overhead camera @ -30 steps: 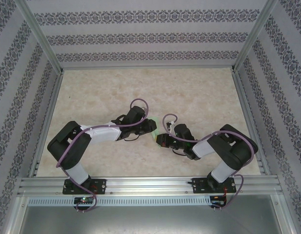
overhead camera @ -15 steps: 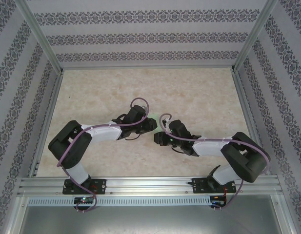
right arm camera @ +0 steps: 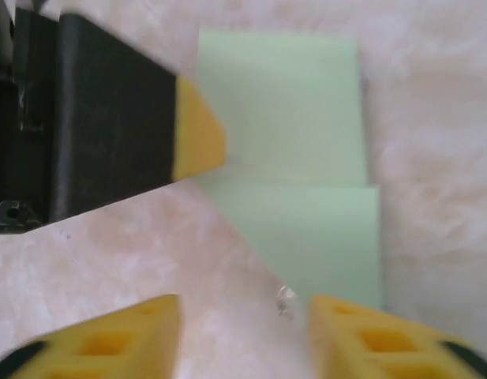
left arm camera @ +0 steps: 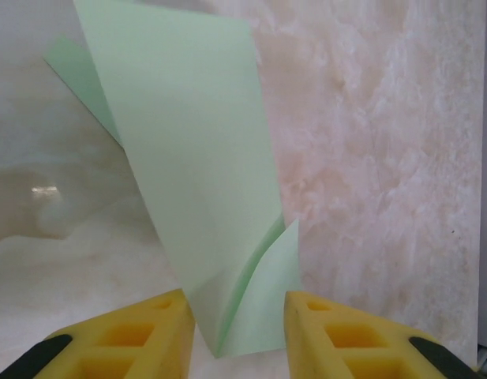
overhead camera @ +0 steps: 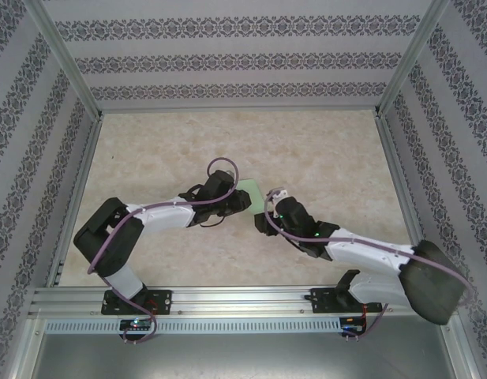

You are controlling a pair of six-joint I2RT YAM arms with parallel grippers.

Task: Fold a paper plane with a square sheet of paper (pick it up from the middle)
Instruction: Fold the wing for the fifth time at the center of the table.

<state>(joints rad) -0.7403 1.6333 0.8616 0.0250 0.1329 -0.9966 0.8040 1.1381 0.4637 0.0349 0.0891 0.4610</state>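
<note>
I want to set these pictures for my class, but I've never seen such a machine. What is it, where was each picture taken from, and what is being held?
These are two robot arms bolted side by side at the near edge of a marbled table. The wide picture comes from a fixed camera above and behind them: the left arm on the left, the right arm on the right, their tips meeting mid-table. The other two pictures come from small cameras on the wrists, each looking out past its own yellow-padded jaws. The left gripper has its jaws part open around a partly folded sheet of pale green paper. The right gripper has its jaws open and holds nothing; the paper lies just ahead of it, beside a jaw of the other arm.
</note>
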